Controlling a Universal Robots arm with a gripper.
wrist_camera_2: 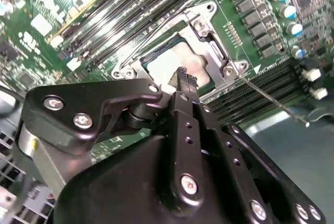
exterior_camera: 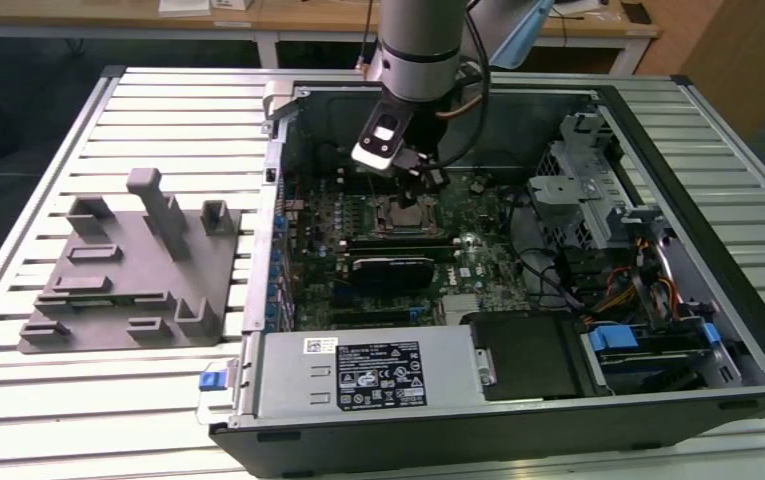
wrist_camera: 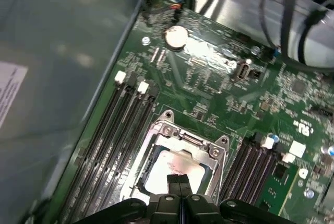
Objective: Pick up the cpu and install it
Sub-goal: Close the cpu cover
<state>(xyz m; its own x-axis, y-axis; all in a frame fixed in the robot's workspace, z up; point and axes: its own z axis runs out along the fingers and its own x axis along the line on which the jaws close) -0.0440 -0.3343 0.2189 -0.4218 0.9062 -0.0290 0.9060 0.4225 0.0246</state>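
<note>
Pale silver metal marks the cpu (wrist_camera: 169,165), which we see lying flat inside the socket frame (wrist_camera: 169,129) on the green motherboard (wrist_camera: 209,78), with dark memory slots (wrist_camera: 117,130) on either side. The gripper (wrist_camera: 177,179) hovers right over it, its fingers pressed together with nothing between them; we cannot tell whether the tips touch the chip. In the exterior view the arm (exterior_camera: 416,50) reaches into the open computer case (exterior_camera: 489,445). A grey plastic block (exterior_camera: 129,270) rests well apart on the slatted table (exterior_camera: 89,400).
</note>
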